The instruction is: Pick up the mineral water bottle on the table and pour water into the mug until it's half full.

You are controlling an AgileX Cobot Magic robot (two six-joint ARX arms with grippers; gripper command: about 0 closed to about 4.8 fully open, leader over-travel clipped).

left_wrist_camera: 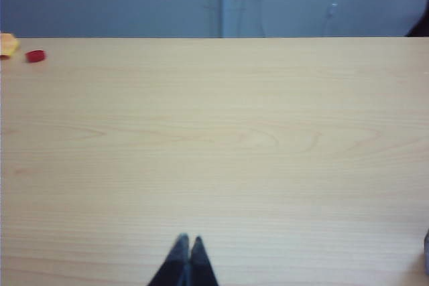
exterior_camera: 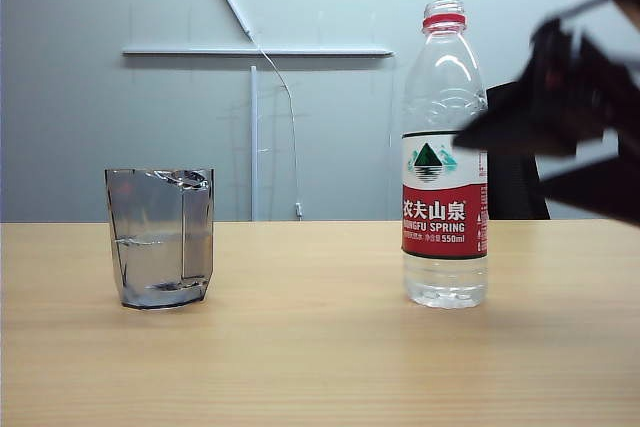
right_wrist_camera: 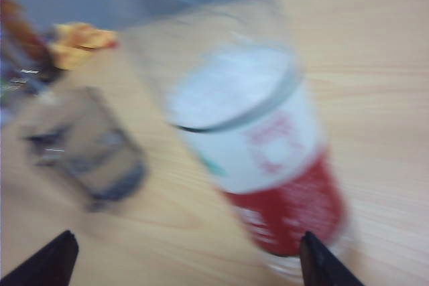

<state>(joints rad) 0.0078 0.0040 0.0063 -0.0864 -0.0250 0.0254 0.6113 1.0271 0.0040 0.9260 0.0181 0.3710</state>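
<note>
The mineral water bottle (exterior_camera: 445,157) stands upright and uncapped on the table (exterior_camera: 320,367), right of centre. The mug (exterior_camera: 160,237) stands at the left, with a water (exterior_camera: 160,265) line near mid-height. My right gripper (exterior_camera: 510,152), blurred, hangs open at the bottle's right side at label height. In the right wrist view the bottle (right_wrist_camera: 268,152) and mug (right_wrist_camera: 87,152) lie ahead of the right gripper (right_wrist_camera: 188,242); its fingers are spread wide and grip nothing. My left gripper (left_wrist_camera: 190,239) is shut and empty over bare tabletop.
A small red cap (left_wrist_camera: 35,55) and a yellow object (left_wrist_camera: 8,43) lie at the table's far edge in the left wrist view. A dark chair back (exterior_camera: 515,187) stands behind the bottle. A grey wall with a white cable runs behind the table.
</note>
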